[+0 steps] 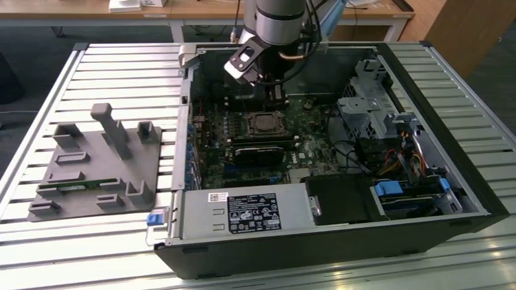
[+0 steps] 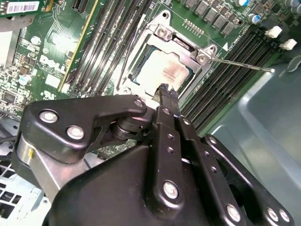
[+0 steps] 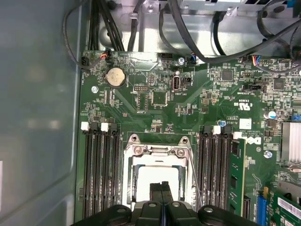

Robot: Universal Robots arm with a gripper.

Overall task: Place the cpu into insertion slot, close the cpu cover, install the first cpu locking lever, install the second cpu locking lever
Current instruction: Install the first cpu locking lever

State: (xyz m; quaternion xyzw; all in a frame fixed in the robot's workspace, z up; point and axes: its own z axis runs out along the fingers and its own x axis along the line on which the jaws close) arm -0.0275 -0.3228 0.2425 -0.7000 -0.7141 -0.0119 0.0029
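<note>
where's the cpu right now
The small silver-grey square cpu lies framed by the windowed silvery metal cover on the green circuit board, between the black memory slot rows, just beyond the tool in both wrist views.

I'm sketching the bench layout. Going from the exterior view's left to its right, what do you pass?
Grey fixture plate → insertion slot → metal drive cage → blue tab by the case's near wall.
</note>
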